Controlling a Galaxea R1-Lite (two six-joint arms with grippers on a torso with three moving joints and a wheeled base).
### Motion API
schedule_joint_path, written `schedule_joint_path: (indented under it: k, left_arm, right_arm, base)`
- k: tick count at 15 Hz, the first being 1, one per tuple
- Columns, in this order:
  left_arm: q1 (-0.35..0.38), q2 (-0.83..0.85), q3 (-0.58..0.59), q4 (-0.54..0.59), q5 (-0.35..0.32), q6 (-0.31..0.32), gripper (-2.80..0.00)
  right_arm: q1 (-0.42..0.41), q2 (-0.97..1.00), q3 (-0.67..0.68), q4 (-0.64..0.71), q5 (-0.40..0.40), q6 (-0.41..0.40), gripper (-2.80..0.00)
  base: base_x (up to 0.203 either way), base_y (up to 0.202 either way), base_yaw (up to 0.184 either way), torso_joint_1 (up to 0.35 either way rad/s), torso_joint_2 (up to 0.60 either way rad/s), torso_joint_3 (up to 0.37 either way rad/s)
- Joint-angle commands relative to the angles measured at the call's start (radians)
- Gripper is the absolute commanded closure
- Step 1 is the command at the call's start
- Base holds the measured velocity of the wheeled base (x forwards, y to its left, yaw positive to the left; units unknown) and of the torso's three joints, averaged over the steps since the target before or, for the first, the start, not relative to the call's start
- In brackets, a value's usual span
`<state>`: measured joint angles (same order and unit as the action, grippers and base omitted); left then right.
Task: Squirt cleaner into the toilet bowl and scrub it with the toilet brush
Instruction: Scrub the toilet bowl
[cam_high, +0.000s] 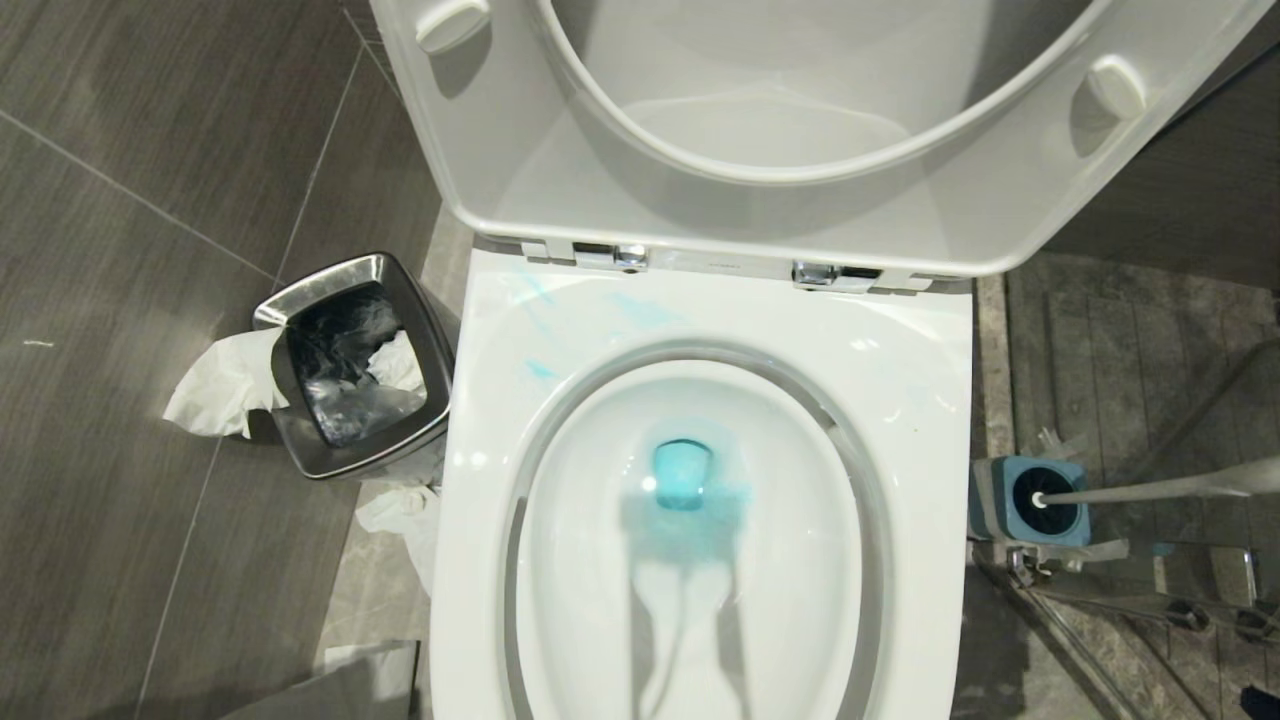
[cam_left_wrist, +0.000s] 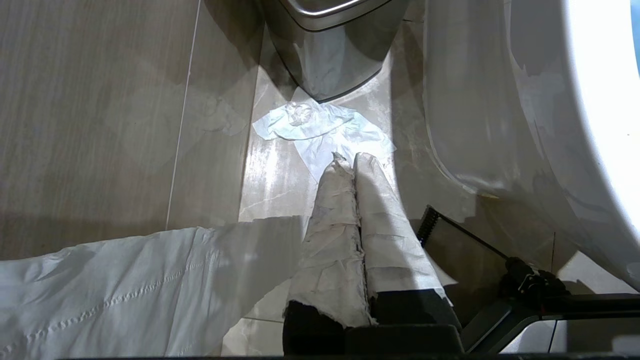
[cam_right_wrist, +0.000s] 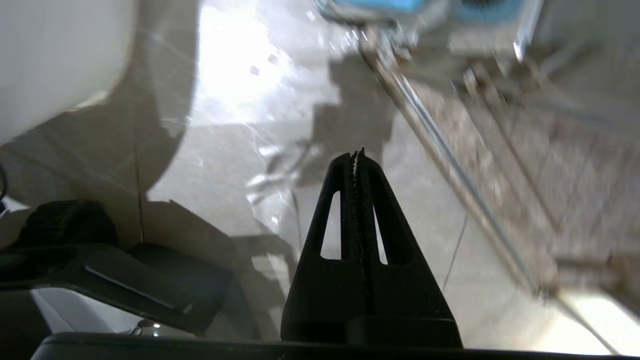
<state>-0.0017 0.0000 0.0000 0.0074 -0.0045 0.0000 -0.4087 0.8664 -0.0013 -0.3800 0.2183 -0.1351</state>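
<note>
Toilet: one large white glossy ceramic toilet bowl (cam_high: 930, 400) fills the middle of the head view, its white seat and lid (cam_high: 500, 190) raised upright behind it, held by two metal hinges.

Cleaner: thin turquoise-blue liquid (cam_high: 683, 480) tints the water at the bottom of the basin; a few pale blue smears lie on the broad rim at the back, on the robot's left side.

Brush: one toilet brush with a long slim white plastic handle (cam_high: 1150, 488) stands to the right of the bowl, its black bristle head down in one square blue-grey holder (cam_high: 995, 490) on the floor. The handle leans away towards the right edge of the view. Nothing grips it.

Bin: one small square steel bin (cam_high: 350, 365) with a clear liner stands on the floor to the left of the bowl, just beside it.

Paper: three crumpled white tissue pieces show in the head view, one (cam_high: 225, 385) hanging over the bin's left side, one inside the bin, one (cam_high: 405, 515) on the floor between bin and bowl.

Floor: dark grey tiles (cam_high: 130, 250) on the left, a paler stone strip beside the toilet.

Left gripper (cam_left_wrist: 350, 159): one, wrapped in white paper, jaws pressed together and holding nothing, low over the floor near the bin and a tissue.

Right gripper (cam_right_wrist: 357, 154): one, black, toothed jaws closed tight and empty, above the pale floor, well apart from the blue holder seen blurred ahead.

Arms in head view: none.
</note>
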Motion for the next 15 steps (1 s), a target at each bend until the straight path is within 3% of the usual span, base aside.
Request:
schedule_joint_path:
  k: [1, 9, 10, 11, 15]
  left_arm:
    - [0.000, 0.002, 0.003, 0.000, 0.000, 0.000, 0.00]
    - [0.000, 0.002, 0.003, 0.000, 0.000, 0.000, 0.00]
    - [0.000, 0.002, 0.003, 0.000, 0.000, 0.000, 0.00]
    - [0.000, 0.002, 0.003, 0.000, 0.000, 0.000, 0.00]
    - [0.000, 0.002, 0.003, 0.000, 0.000, 0.000, 0.00]
  right_arm:
    - [0.001, 0.064, 0.000, 0.000, -0.017, 0.017, 0.00]
    - [0.001, 0.232, 0.000, -0.106, -0.017, 0.057, 0.00]
    - [0.001, 0.242, 0.000, -0.131, -0.018, 0.054, -0.73]
    - [0.001, 0.246, 0.000, -0.143, -0.019, 0.051, -2.80]
    - [0.002, 0.246, 0.000, -0.166, -0.017, 0.041, -2.80]
  base:
    - [0.000, 0.000, 0.000, 0.000, 0.00, 0.000]
    - [0.000, 0.000, 0.000, 0.000, 0.00, 0.000]
    - [0.000, 0.000, 0.000, 0.000, 0.00, 0.000]
    - [0.000, 0.000, 0.000, 0.000, 0.00, 0.000]
    - [0.000, 0.000, 0.000, 0.000, 0.00, 0.000]
